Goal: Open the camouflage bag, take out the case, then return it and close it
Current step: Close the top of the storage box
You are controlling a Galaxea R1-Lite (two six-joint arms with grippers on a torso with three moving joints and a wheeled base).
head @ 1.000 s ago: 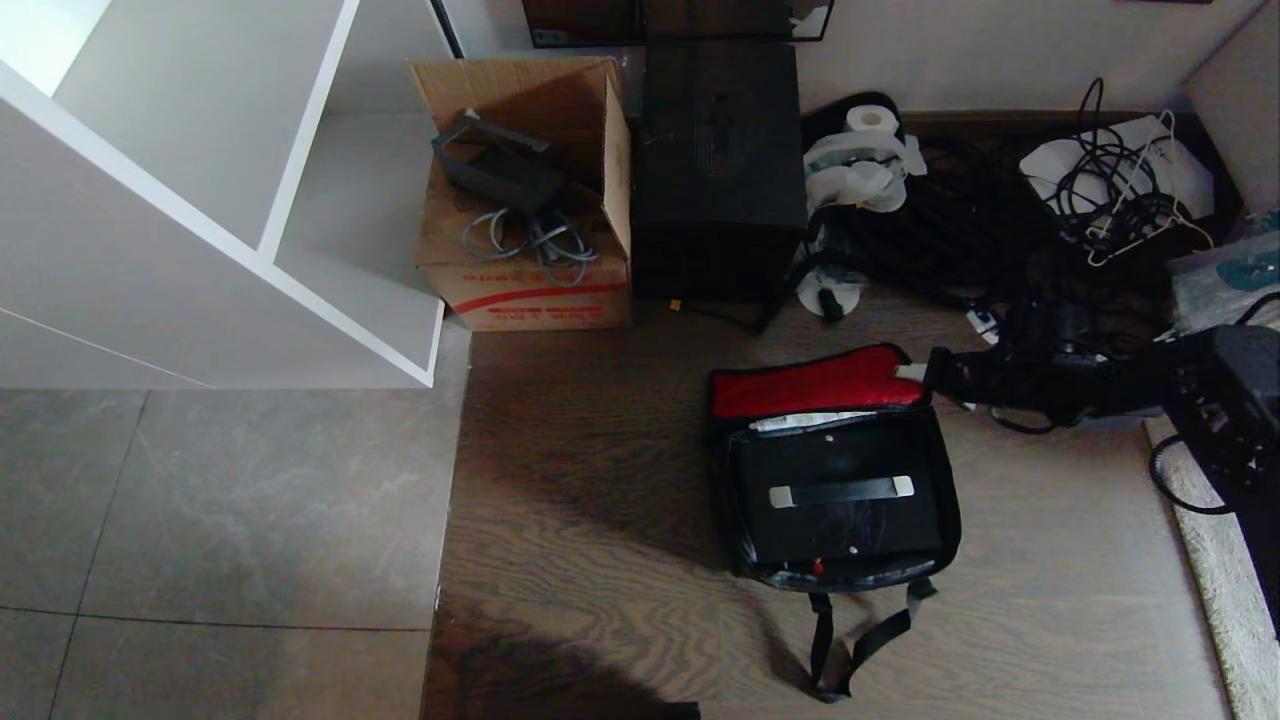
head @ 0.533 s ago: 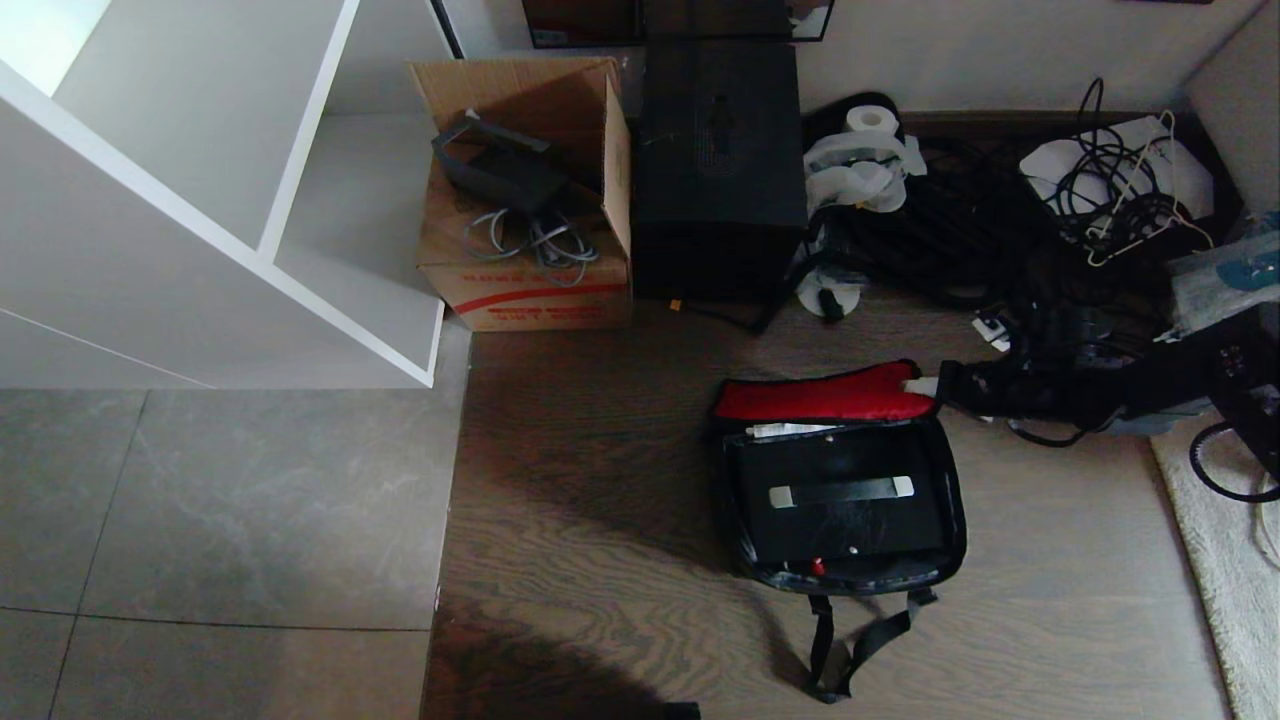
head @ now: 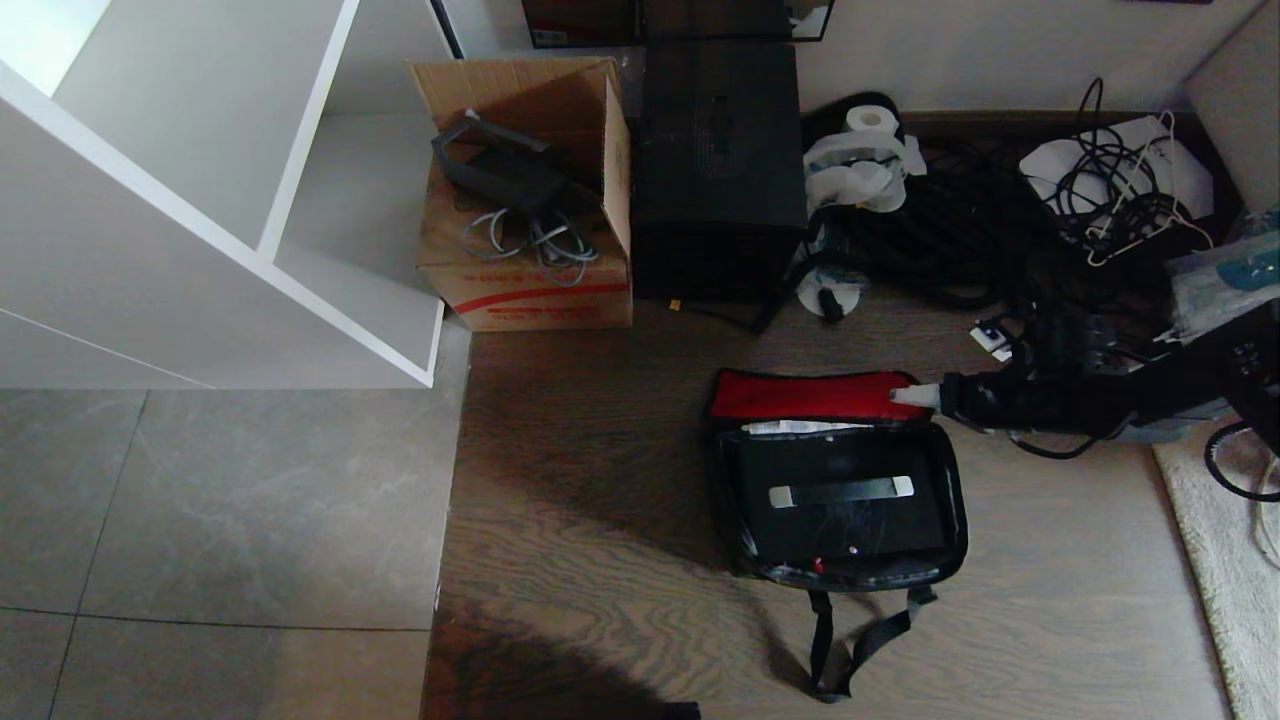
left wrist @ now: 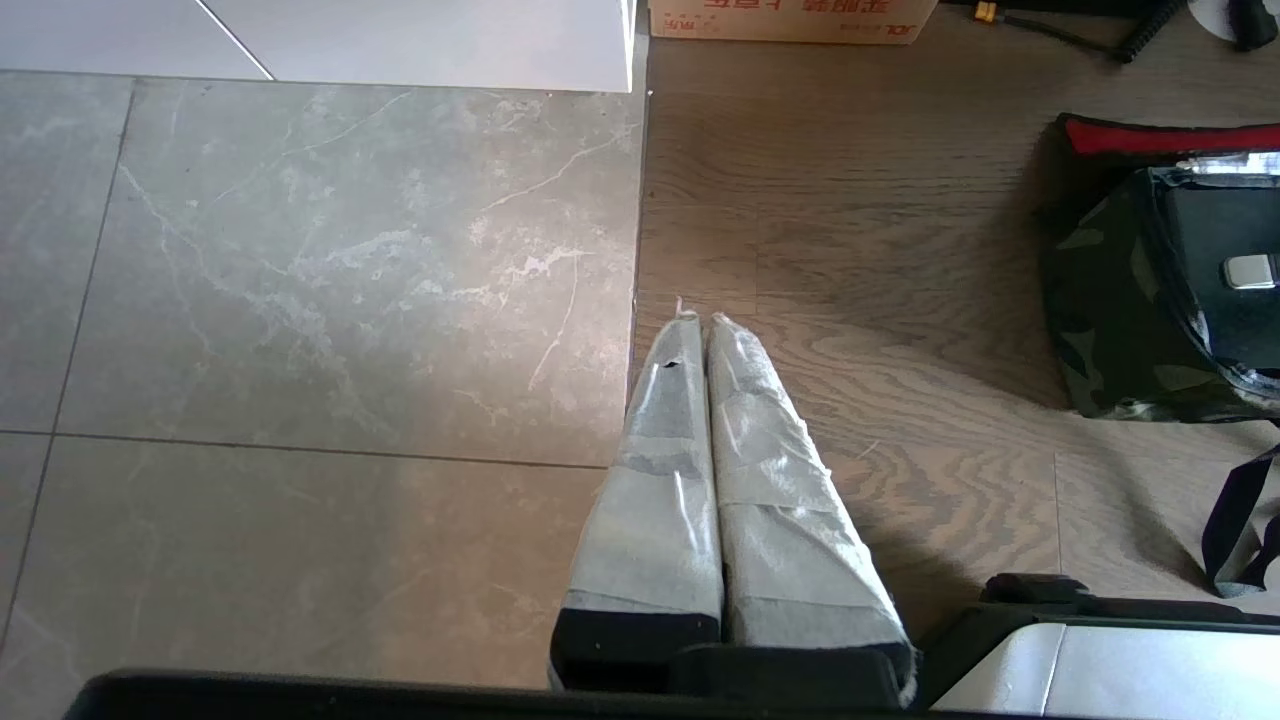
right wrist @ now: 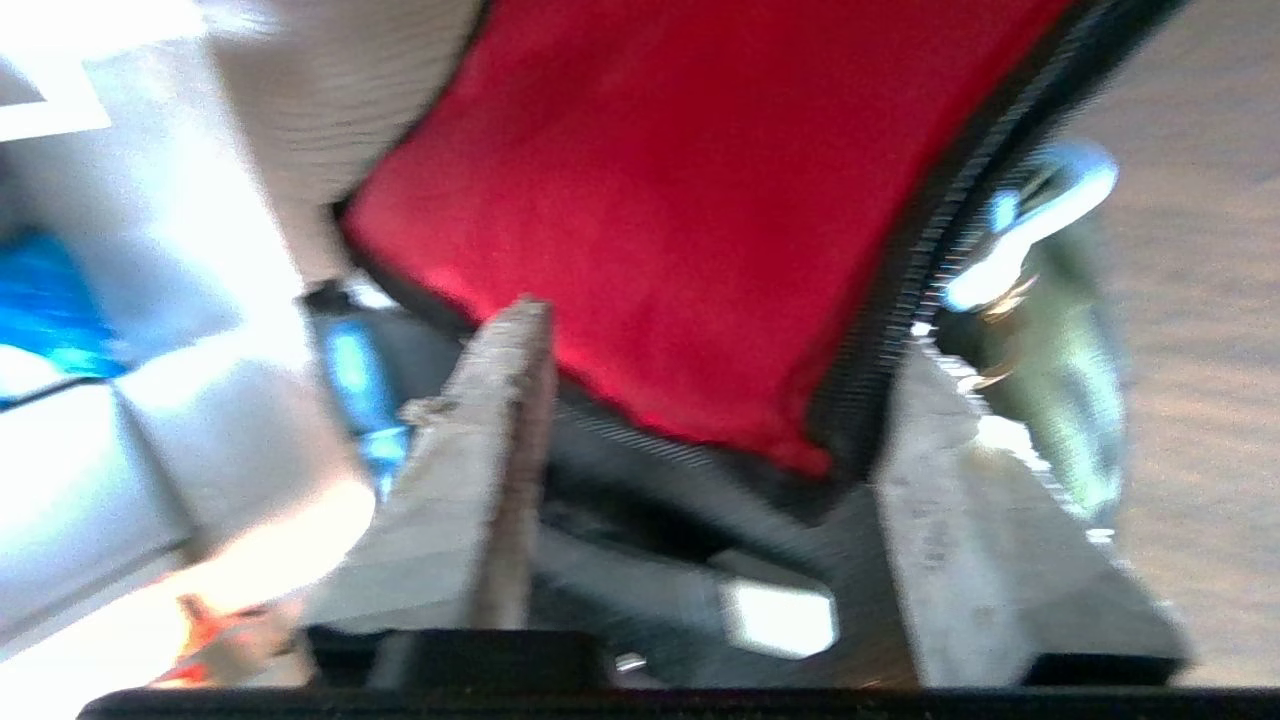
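Bag open at centre right, case inside, right gripper fingers apart at red flap corner, left gripper fingers closed, empty

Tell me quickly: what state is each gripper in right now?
Left gripper: shut, holding nothing, parked above the floor.
Right gripper: open, fingers straddling the flap corner of the camouflage bag, not gripping it.

Black right arm, loose black cable looped beneath. Left end effector: two tapered fingers wrapped in pale grey tape, black base.
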